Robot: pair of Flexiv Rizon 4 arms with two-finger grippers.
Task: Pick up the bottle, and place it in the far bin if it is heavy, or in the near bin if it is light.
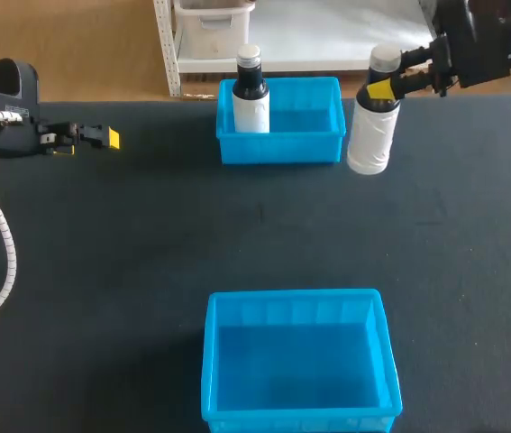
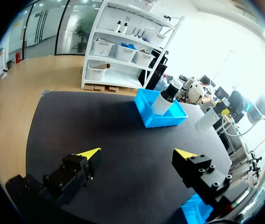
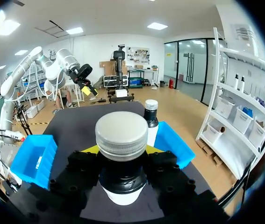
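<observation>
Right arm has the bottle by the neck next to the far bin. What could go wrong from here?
1. The right gripper holds the bottle high on its neck, so the body below could swing or slip while it is carried.
2. The bottle is close beside the right wall of the far bin and could clip the rim going in.
3. A second bottle already stands in that bin's left part; setting down too far over might knock it.
</observation>
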